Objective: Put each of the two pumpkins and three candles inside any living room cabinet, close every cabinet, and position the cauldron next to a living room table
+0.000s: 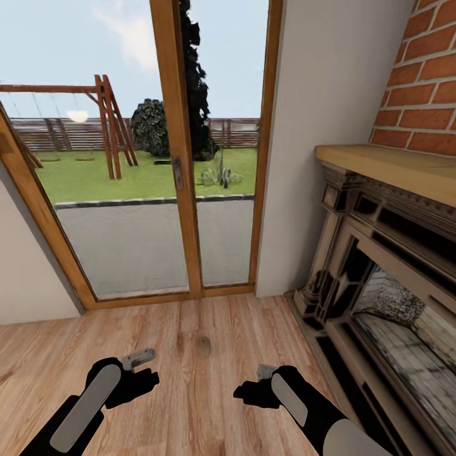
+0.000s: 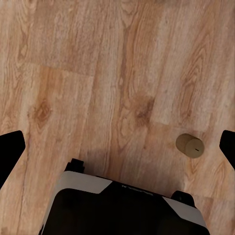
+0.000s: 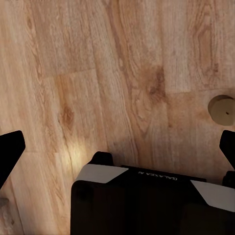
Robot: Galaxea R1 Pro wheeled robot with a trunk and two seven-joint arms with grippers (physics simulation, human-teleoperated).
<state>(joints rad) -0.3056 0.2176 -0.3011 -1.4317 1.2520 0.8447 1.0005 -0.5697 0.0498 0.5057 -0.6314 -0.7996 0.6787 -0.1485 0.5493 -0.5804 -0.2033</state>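
Observation:
One candle [image 1: 203, 346], a short beige cylinder, stands upright on the wooden floor between and just ahead of my two arms. It also appears in the left wrist view as the candle [image 2: 190, 145] and in the right wrist view as the candle [image 3: 221, 108]. My left gripper [image 1: 140, 380] hangs open above the floor to the candle's left, with nothing between its fingers [image 2: 11, 152]. My right gripper [image 1: 250, 391] hangs open to the candle's right, also empty. The pumpkins, the cabinet and the cauldron are out of view.
A wood-framed glass patio door [image 1: 179, 171] stands straight ahead, with a garden behind it. A dark carved fireplace [image 1: 380, 278] with a pale mantel [image 1: 392, 166] and brick above runs along the right. My own base [image 2: 127, 205] lies below the wrists.

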